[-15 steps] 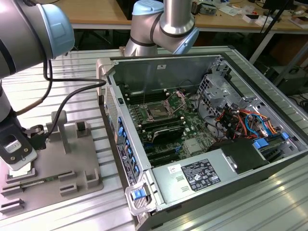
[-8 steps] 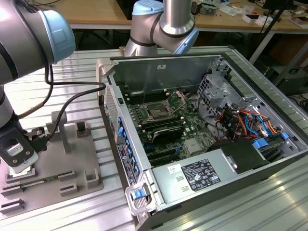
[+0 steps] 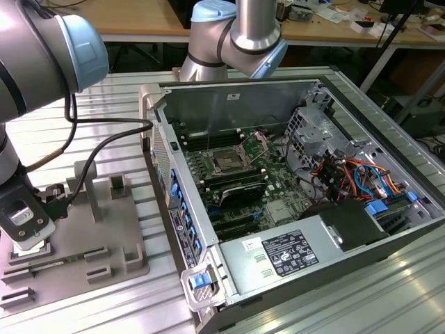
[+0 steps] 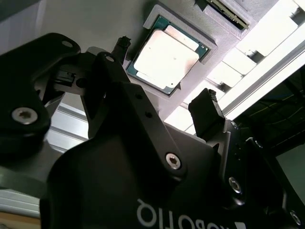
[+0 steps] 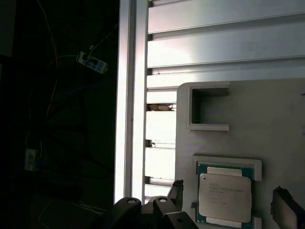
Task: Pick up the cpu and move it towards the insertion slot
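The cpu (image 5: pixel 225 195), a thin square chip with a pale metal top, lies flat in a framed recess of the grey plastic tray (image 3: pixel 104 236); it is also seen as the cpu (image 4: pixel 164 57) in the second wrist view. My gripper (image 5: pixel 231 198) hangs just above it, open, with one dark fingertip (image 5: pixel 177 188) on each side of the chip and not touching it. In the exterior view the gripper (image 3: pixel 26 233) is low over the tray at the left. The insertion slot (image 3: pixel 229 160) sits on the green motherboard inside the open computer case, far from the gripper.
The tray carries upright posts (image 3: pixel 118 184) and an empty rectangular recess (image 5: pixel 209 112). A black cable (image 3: pixel 104 142) runs from the wrist towards the case and back to the arm. The case wall (image 3: pixel 167 174) stands between tray and motherboard. The slatted table's edge (image 5: pixel 126 95) lies close beside the tray.
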Available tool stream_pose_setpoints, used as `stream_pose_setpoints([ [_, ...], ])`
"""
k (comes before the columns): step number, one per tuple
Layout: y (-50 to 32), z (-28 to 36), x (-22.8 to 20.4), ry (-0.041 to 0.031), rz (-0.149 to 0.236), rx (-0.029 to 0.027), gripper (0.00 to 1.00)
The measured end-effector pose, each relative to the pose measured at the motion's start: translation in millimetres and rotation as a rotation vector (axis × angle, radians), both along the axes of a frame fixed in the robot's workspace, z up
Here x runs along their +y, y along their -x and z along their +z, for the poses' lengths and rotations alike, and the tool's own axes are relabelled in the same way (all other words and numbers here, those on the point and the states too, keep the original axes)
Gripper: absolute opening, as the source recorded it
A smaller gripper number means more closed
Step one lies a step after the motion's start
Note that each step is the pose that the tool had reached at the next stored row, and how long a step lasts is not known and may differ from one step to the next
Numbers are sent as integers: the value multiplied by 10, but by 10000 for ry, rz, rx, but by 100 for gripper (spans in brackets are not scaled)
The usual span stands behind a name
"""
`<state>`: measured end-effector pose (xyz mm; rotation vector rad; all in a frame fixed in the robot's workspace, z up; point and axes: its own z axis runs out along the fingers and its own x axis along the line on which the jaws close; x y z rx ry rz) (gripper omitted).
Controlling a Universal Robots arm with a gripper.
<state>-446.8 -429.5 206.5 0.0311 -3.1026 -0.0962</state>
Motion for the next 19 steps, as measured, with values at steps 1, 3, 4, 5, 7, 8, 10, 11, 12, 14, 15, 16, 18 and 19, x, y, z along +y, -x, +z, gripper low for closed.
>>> stream_pose_setpoints([
  [1,0,-2,0,0,0,0,78],
  [3,-1,-21,1,-1,-25,22,78],
  [4,0,-31,0,0,-63,40,78],
  [5,0,-40,0,0,-88,52,78],
  [7,0,-71,0,4,-123,81,78],
  [8,0,-113,0,6,-124,99,78],
  [10,0,-149,-2,6,-114,105,78],
  [11,0,-161,-7,7,-106,108,78],
  [12,0,-168,-9,7,-105,108,78],
  [14,0,-178,-12,6,-106,107,78],
  [15,0,-180,-13,6,-107,108,78],
  [16,0,-180,-13,7,-107,110,78],
  [18,0,-183,-14,6,-106,108,78],
  [19,0,-183,-14,6,-106,109,78],
])
